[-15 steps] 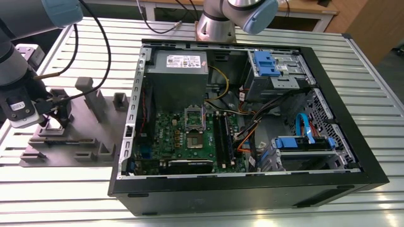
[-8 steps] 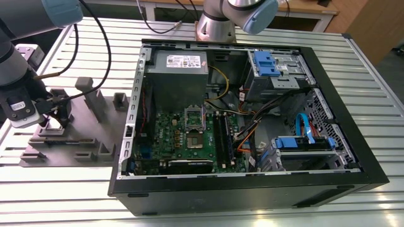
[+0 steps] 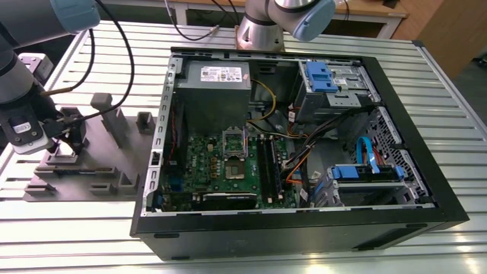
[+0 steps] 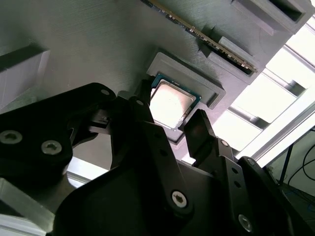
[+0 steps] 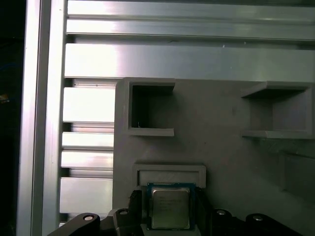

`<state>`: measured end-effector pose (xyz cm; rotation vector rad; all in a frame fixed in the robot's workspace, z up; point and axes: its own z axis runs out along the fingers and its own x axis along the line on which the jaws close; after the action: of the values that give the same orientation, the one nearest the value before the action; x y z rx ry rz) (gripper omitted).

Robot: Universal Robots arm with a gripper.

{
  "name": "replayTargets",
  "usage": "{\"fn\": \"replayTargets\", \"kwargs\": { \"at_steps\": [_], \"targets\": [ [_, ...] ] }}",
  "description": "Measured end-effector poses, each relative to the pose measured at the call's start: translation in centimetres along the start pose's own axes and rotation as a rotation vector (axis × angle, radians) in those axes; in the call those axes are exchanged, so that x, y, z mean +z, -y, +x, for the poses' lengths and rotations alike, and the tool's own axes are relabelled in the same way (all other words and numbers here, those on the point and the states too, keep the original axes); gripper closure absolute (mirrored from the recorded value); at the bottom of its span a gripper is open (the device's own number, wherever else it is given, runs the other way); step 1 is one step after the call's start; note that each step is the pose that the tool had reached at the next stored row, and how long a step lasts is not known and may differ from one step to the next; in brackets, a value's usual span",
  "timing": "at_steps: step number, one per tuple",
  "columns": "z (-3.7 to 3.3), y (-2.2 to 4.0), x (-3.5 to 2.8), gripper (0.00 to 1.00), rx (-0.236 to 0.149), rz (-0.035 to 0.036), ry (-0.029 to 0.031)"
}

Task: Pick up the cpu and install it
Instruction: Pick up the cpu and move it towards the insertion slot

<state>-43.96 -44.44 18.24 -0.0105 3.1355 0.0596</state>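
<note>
The cpu [image 4: 171, 103] is a small square chip with a silvery top and a green rim. It lies flat in a shallow pocket of the grey fixture tray [image 3: 99, 165], at the exterior view's left. My gripper [image 4: 171, 109] is down over it, one black finger on each side of the chip, close to its edges; the jaws look open. The first wrist view shows the cpu [image 5: 170, 209] seated in the pocket between the fingertips [image 5: 135, 209]. In the exterior view my gripper [image 3: 65, 145] is low on the tray. The green motherboard [image 3: 228, 165] lies in the open computer case [image 3: 426, 188].
The motherboard's socket [image 3: 234, 171] sits mid-board with its metal frame [image 3: 232, 140] swung up. A grey power supply [image 3: 216, 85] and blue drive cages [image 3: 327, 77] fill the case. Grey posts [image 3: 114, 123] rise from the tray near my gripper. A memory stick [image 4: 197, 34] stands in a tray slot.
</note>
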Motion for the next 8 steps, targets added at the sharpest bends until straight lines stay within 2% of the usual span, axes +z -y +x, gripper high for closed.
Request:
{"fn": "replayTargets", "kwargs": {
  "at_steps": [2, 3, 8],
  "targets": [
    [0.00, 0.00, 0.00, 0.47, -0.001, 0.0000, -0.0001],
    [0.00, 0.00, 0.00, 0.53, -0.001, 0.0000, -0.0001],
    [0.00, 0.00, 0.00, 0.53, -0.001, 0.0000, 0.0000]
  ]
}}
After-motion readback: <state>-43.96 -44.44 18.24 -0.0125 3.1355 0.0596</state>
